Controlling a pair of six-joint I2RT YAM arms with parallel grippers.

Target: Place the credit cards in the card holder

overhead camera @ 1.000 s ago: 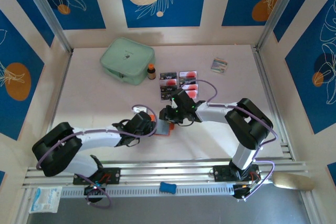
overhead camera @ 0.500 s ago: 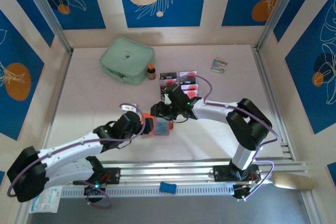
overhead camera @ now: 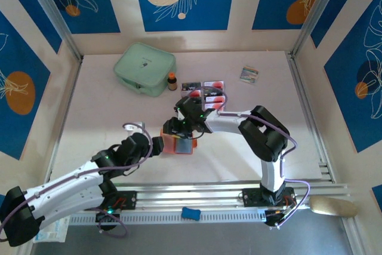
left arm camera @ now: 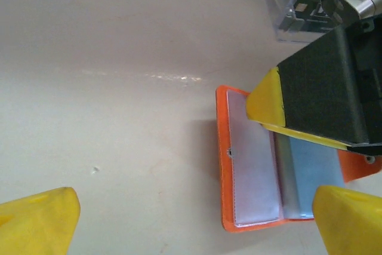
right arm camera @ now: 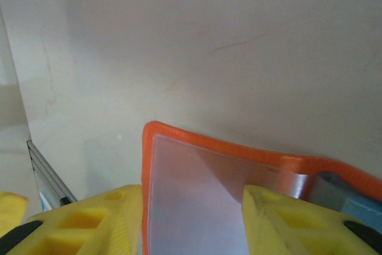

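The orange card holder (overhead camera: 180,146) lies open on the table, its grey sleeves (left arm camera: 253,171) facing up. My left gripper (overhead camera: 158,144) stands wide open just left of it; in the left wrist view the left gripper (left arm camera: 194,225) has bare table and part of the holder between its yellow fingertips (left arm camera: 42,219). My right gripper (overhead camera: 176,131) sits over the holder's far edge with its jaws partly open. In the right wrist view the right gripper (right arm camera: 194,219) straddles the holder's orange-rimmed flap (right arm camera: 197,201). The credit cards (overhead camera: 206,91) sit in a clear rack (left arm camera: 292,10) behind the holder.
A mint-green zip pouch (overhead camera: 145,68) lies at the back left with a small brown bottle (overhead camera: 172,81) beside it. A multicoloured packet (overhead camera: 249,74) lies at the back right. A blue piece (overhead camera: 191,212) rests on the front rail.
My left arm drew back toward the near left, its jaws widened and let go of the holder. My right gripper shifted left over the holder and its jaws spread.
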